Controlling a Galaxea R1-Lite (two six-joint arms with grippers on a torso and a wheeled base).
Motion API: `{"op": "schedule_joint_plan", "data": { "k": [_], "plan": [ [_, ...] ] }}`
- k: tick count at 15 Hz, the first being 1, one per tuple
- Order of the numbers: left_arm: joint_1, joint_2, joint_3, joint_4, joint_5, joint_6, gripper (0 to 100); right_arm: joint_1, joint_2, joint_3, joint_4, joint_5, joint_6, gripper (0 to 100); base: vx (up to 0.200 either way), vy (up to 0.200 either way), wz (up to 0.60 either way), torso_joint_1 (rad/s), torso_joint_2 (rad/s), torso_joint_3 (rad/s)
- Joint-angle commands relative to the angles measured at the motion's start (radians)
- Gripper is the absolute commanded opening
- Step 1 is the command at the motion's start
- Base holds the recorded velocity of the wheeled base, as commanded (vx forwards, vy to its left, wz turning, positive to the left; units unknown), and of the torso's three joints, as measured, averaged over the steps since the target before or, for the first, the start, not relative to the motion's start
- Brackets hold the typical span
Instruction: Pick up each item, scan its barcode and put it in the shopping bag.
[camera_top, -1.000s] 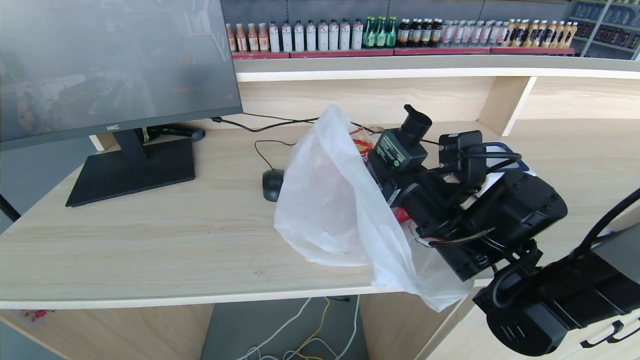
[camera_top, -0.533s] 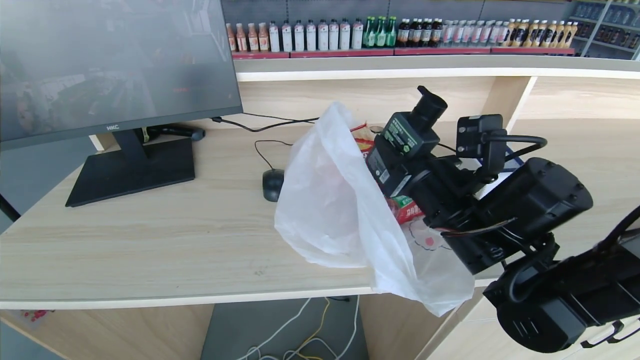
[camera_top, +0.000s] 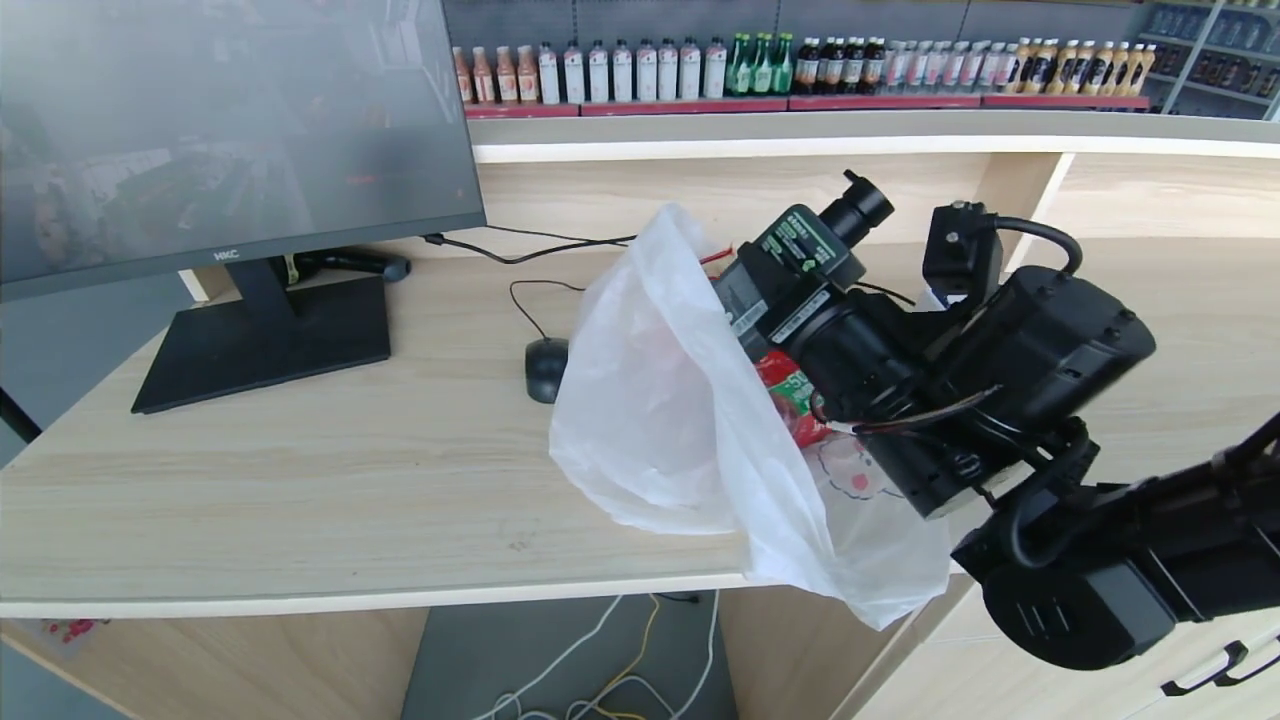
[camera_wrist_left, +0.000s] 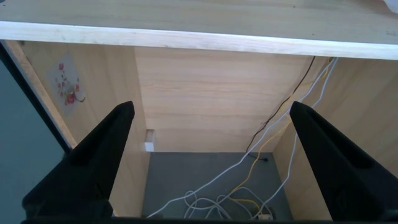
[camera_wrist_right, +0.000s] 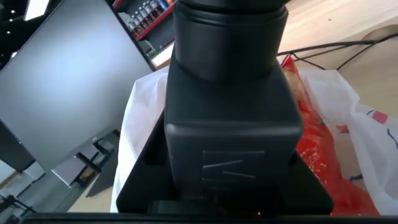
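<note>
1. Head view: the right gripper (camera_top: 800, 325) is closed around a dark bottle (camera_top: 795, 265) with a green label and a black cap. It holds the bottle in the air at the open mouth of the shopping bag (camera_top: 660, 400).
2. The coming move turns on one relation. The bottle lies tilted, cap up and away from the robot and base down toward the bag's opening. The bag's raised white wall is just beside the base on the robot's left. By my reading, a short travel along the bottle's own long axis, down and to the left, would carry it in.
3. A red packet (camera_top: 790, 395) already lies inside the bag, directly under the bottle, so the bottle would likely land on it. The thin plastic rim is slack and could fold under the base.
4. The right arm is the only one near the bag. The left gripper (camera_wrist_left: 211, 112) is in front of the counter edge with its fingers spread wide and nothing between them, facing the wooden panel and loose cables (camera_wrist_left: 249, 186).
5. The bag sits on a light wooden counter (camera_top: 300, 470), slumped at the near right edge with its lower corner hanging over. A computer mouse (camera_top: 545, 368) is just beside the bag on the left, and a monitor (camera_top: 230, 130) stands well apart at far left.
6. Behind the counter runs a raised ledge, and beyond it a shop shelf lined with drink bottles (camera_top: 800, 65).
</note>
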Motion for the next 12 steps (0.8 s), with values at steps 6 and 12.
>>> {"op": "schedule_joint_plan", "data": {
  "k": [6, 12],
  "plan": [
    [0.001, 0.000, 0.000, 0.000, 0.000, 0.000, 100, 0.035, 0.042, -0.195, 0.248, 0.003, 0.173, 0, 0.000, 0.000, 0.00, 0.000, 0.00, 0.000],
    [0.001, 0.000, 0.000, 0.000, 0.000, 0.000, 100, 0.064, 0.036, -0.168, 0.249, 0.006, 0.236, 0, 0.000, 0.000, 0.00, 0.000, 0.00, 0.000]
  ]
}}
